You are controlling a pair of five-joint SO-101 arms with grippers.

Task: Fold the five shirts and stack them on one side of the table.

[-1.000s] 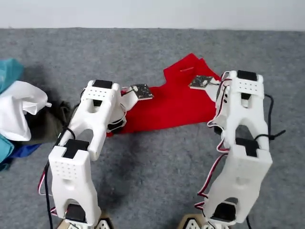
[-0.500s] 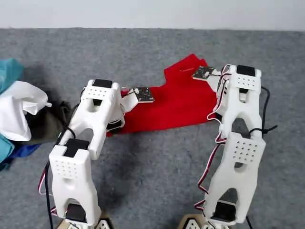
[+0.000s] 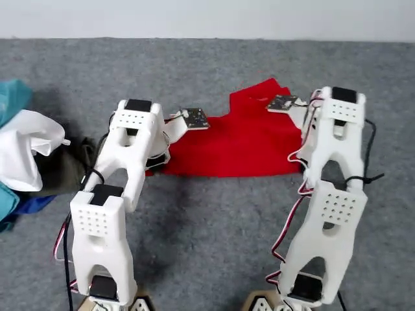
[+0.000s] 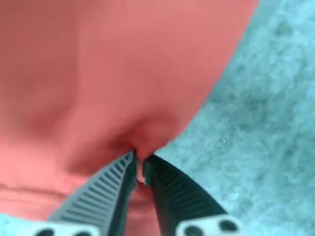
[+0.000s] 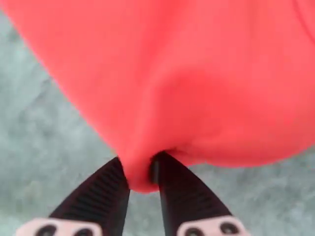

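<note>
We see the red shirt lying on the grey table at mid-table, between the two arms. The left gripper is clamped on a pinch of cloth at the shirt's near left edge. The right gripper is likewise closed on a fold at its near right corner. The shirt spans from one gripper to the other, its body lying on their far side. At the table's left edge sits a heap of other shirts, well apart from the red one.
</note>
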